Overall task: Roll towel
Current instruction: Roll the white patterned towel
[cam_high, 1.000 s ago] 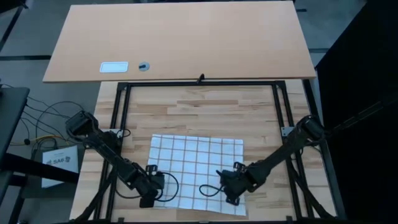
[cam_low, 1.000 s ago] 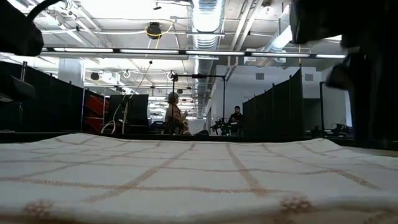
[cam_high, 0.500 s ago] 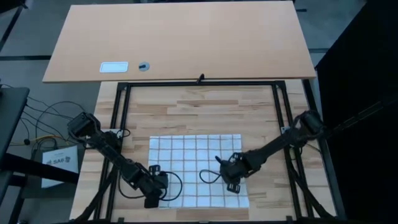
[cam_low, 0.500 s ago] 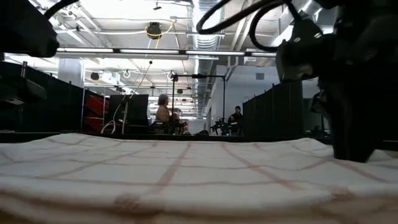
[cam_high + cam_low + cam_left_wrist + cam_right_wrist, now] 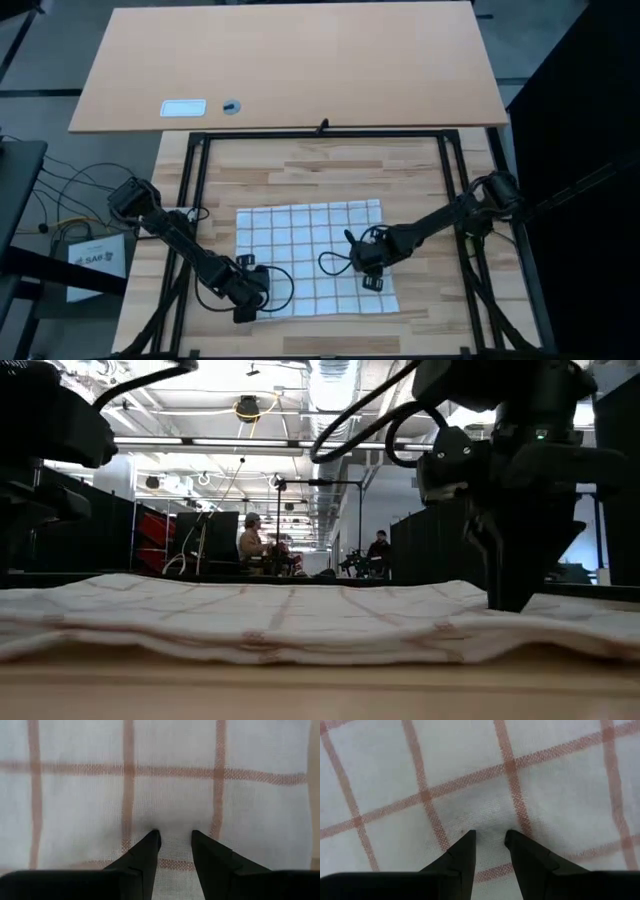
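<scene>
The white towel (image 5: 310,250) with brown-orange check lines lies spread on the wooden tabletop. In the low view its near edge (image 5: 300,645) shows as a thick, doubled hem. My left gripper (image 5: 248,300) stands on the towel's near left corner area, and my right gripper (image 5: 372,282) stands on its near right part. Both point down, with their fingers nearly closed on the cloth, as the left wrist view (image 5: 172,834) and the right wrist view (image 5: 490,833) show. The right gripper also shows in the low view (image 5: 510,600). My left gripper comes from above, pointing down. Its fingertips (image 5: 152,837) rest on the towel's top near the near left edge, with a small pucker of cloth (image 5: 172,827) between them. The towel lies on the table. My right gripper comes from above, pointing down. Its fingertips (image 5: 512,836) rest on the towel near its near right edge, with a small pucker (image 5: 490,822) between them. The towel lies on the table.
A black frame rail (image 5: 320,133) runs round the work area. A white card (image 5: 183,107) and a small dark disc (image 5: 231,106) lie on the far light tabletop. A cable loop (image 5: 335,265) hangs by the right gripper over the towel. People (image 5: 250,545) sit far behind.
Both grippers have gone toward the table's far edge with their tips on the towel. The towel's near edge has been drawn toward the far edge and now lies doubled. The far edge has also slid a little farther. The towel covers less depth than before.
</scene>
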`<state>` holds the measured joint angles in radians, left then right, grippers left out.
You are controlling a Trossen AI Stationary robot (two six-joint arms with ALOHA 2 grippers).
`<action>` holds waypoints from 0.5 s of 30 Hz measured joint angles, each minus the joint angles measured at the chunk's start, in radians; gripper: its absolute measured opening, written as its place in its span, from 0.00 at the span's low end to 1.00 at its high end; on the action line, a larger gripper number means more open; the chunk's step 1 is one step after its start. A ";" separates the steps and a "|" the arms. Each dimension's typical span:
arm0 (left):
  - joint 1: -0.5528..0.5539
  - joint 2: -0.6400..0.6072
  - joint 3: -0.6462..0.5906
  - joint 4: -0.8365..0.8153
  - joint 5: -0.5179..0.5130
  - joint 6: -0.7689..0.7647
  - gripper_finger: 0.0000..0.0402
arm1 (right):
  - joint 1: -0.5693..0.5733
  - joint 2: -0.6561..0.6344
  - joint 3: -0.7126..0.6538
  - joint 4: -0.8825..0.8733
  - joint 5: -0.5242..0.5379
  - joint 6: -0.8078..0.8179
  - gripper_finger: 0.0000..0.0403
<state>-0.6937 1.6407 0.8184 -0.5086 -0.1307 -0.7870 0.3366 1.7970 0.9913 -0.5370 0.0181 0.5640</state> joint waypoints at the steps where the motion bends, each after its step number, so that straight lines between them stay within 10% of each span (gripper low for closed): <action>1: 0.000 -0.021 0.003 -0.004 0.002 -0.010 0.26 | 0.004 -0.021 -0.003 -0.004 0.000 0.000 0.27; 15: 0.015 -0.231 0.053 0.120 0.038 0.133 0.27 | 0.103 -0.254 0.007 0.069 -0.015 0.084 0.27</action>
<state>-0.6784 1.4100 0.8709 -0.3886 -0.0930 -0.6537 0.4399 1.5431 0.9981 -0.4676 0.0029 0.6481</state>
